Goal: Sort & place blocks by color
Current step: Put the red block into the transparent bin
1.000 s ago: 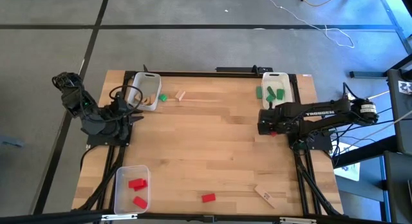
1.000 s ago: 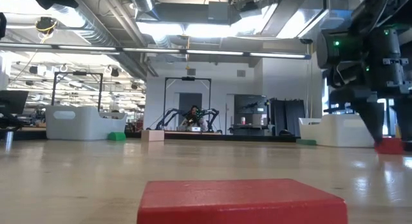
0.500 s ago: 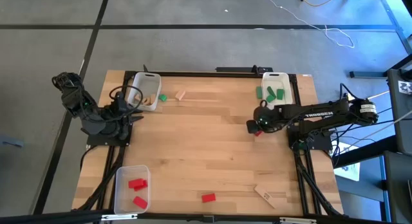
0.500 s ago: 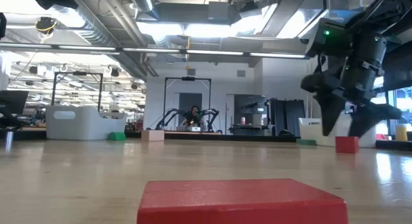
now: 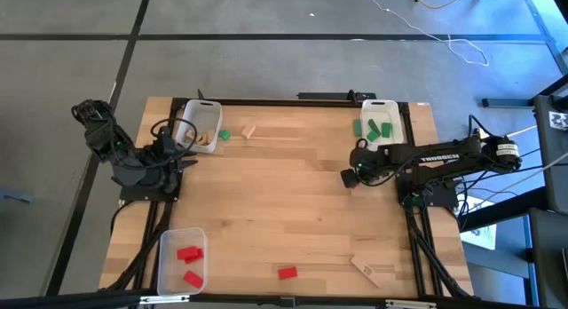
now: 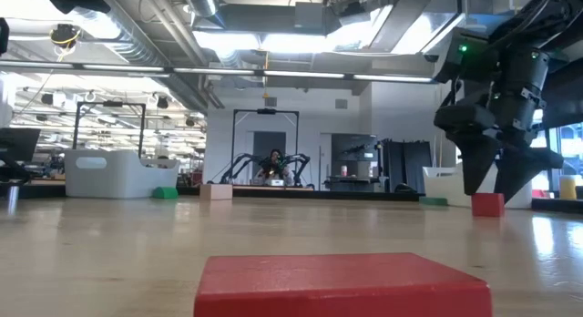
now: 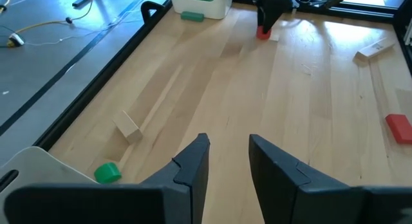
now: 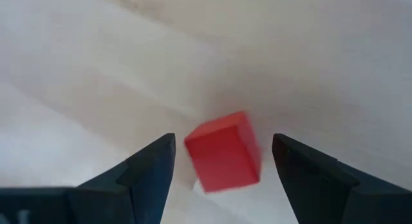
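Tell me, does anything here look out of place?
Yes: one green block lies on the table just outside the bin of pale blocks, though the other greens sit in or beside the far bin. It still needs sorting.

Table: light wooden top (image 5: 284,202) with a black frame, both my arms mounted at its side edges.
Far left corner: white bin (image 5: 189,113) standing on the wood.
Beside that bin: green block (image 5: 224,135), then a pale wood block (image 5: 249,130), both loose on the table.
Far right corner: second white bin (image 5: 394,114).
Near left corner: clear bin (image 5: 167,256).
Near edge, middle: red block (image 5: 287,273) lying flat.
Near edge, right: long pale wood block (image 5: 364,270), lying at an angle.
Under my right fingers: small red cube (image 8: 224,159) resting on the wood, my fingers apart on either side of it.
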`<move>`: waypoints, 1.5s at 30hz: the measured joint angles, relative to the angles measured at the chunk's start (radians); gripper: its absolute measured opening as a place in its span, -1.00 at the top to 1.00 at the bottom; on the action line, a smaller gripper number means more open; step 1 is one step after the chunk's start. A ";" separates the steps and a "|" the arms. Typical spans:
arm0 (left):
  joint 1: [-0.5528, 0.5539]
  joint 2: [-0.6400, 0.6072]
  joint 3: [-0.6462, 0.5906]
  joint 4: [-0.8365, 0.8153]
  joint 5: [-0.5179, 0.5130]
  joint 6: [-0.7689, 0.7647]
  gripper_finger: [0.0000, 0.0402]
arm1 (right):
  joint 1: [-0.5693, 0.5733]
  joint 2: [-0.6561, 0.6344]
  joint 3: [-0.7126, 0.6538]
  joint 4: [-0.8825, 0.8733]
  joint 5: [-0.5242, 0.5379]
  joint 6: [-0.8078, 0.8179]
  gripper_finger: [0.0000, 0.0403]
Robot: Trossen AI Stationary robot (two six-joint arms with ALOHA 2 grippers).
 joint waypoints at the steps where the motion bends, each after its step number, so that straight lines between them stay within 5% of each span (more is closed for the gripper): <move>1: 0.000 0.000 0.000 0.000 0.000 0.000 0.49 | 0.000 0.000 0.000 0.000 -0.018 -0.028 -0.29; 11: 0.000 0.000 0.000 0.000 0.000 0.000 0.49 | 0.000 0.001 0.000 -0.014 -0.012 -0.244 -0.29; 25: 0.000 0.000 0.000 -0.001 0.000 0.000 0.50 | 0.000 0.135 0.011 -0.016 0.033 -0.306 -0.27; 35: 0.000 0.000 0.000 -0.003 0.000 0.001 0.50 | 0.000 0.146 0.062 0.025 0.102 -0.385 0.36; 45: 0.000 0.000 0.000 -0.008 0.000 -0.005 0.50 | 0.000 0.145 0.066 0.224 0.107 -0.404 0.36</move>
